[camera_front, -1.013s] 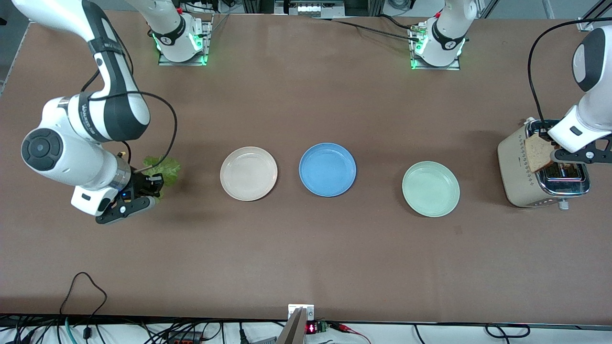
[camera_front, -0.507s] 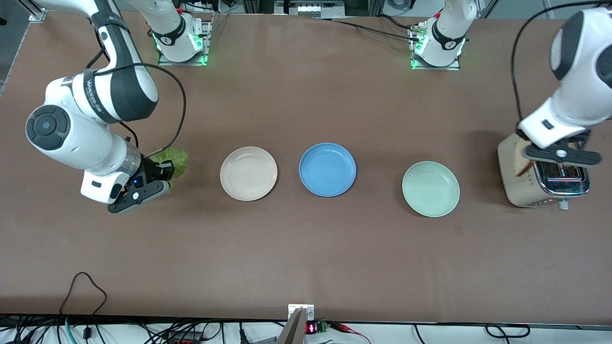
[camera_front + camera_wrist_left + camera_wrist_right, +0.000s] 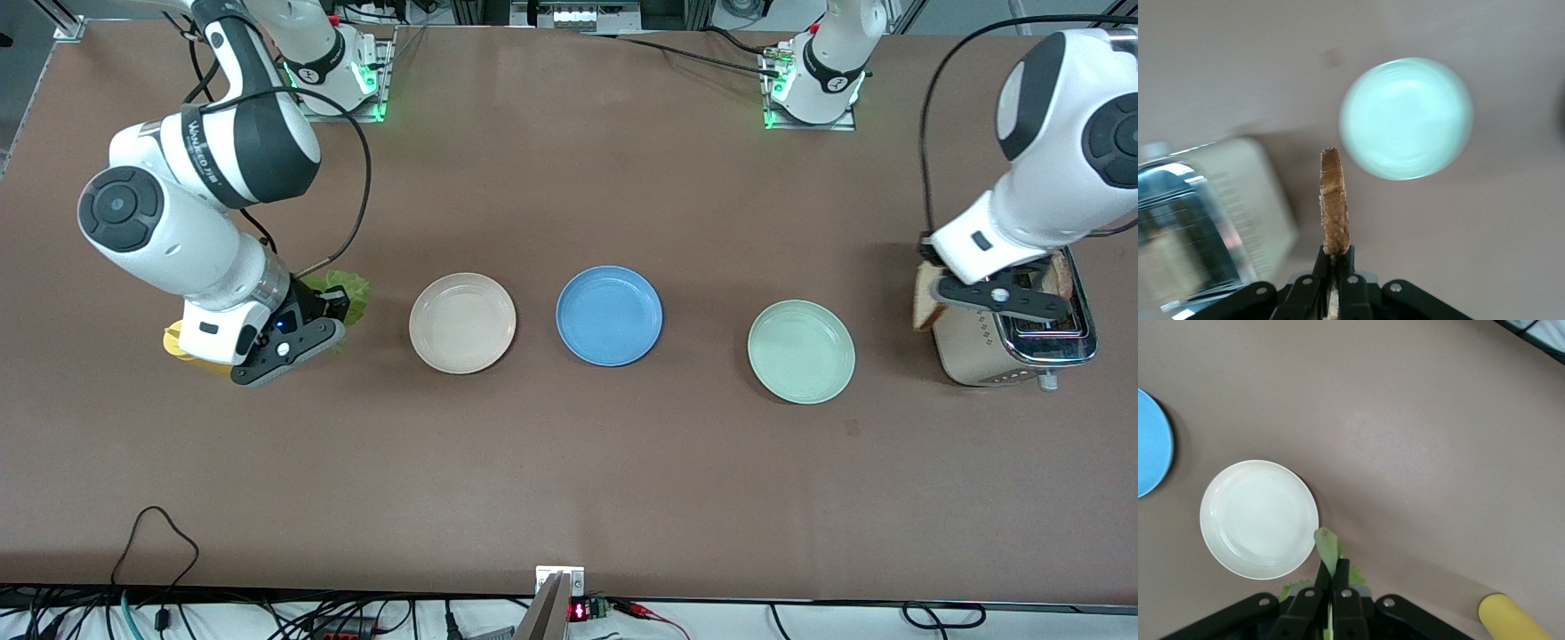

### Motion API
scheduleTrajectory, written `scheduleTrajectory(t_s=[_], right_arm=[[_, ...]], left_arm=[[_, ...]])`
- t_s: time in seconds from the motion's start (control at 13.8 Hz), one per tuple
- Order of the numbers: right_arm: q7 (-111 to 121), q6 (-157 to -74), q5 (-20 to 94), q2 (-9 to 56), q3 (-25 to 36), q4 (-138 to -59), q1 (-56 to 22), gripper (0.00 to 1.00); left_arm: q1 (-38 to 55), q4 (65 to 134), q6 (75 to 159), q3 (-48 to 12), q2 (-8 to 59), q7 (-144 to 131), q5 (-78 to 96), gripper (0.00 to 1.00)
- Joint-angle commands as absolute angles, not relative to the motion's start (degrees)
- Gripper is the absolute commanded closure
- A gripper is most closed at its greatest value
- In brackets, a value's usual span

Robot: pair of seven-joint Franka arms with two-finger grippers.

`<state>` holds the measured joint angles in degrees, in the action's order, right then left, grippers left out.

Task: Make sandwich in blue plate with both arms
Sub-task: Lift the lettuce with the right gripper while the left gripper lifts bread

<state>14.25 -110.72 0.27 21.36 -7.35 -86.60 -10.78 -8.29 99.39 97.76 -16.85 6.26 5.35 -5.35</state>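
Since a second ago both arms have lifted clear. The right pincer (image 3: 336, 313), clenched on the lettuce leaf (image 3: 348, 289), has risen, uncovering a yellow squeeze bottle (image 3: 182, 347) on the surface. The left pincer (image 3: 933, 289) grasps a toast slice (image 3: 923, 307) edge-on over the toaster (image 3: 1005, 342). The blue plate (image 3: 609, 316) sits empty mid-surface between the cream-white plate (image 3: 462, 322) and the mint-green plate (image 3: 801, 351). Risks: thin grips slipping, arms colliding over the plate.

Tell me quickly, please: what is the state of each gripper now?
Left gripper: shut on a slice of toast, over the toaster.
Right gripper: shut on a lettuce leaf, beside the cream-white plate.
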Motion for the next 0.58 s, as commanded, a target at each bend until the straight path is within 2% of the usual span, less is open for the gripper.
scheduleTrajectory(t_s=[0.0, 0.14, 0.51], right_arm=[[15.12, -109.51, 1.41, 21.18, -7.29, -85.17, -11.95, 1.0], [15.03, -109.6, 1.49, 21.18, -7.29, -84.99, -12.74, 1.0], [14.94, -110.39, 1.49, 21.36, -7.29, -84.82, -15.29, 1.0]], left_arm=[[-7.82, 97.3, 101.14, -17.31, 8.08, 3.09, 8.3, 0.99], [-7.82, 97.29, 106.15, -17.84, 10.45, 1.23, 18.41, 0.99], [-7.82, 97.12, 106.53, -18.37, 16.42, 6.04, 35.56, 1.0]])
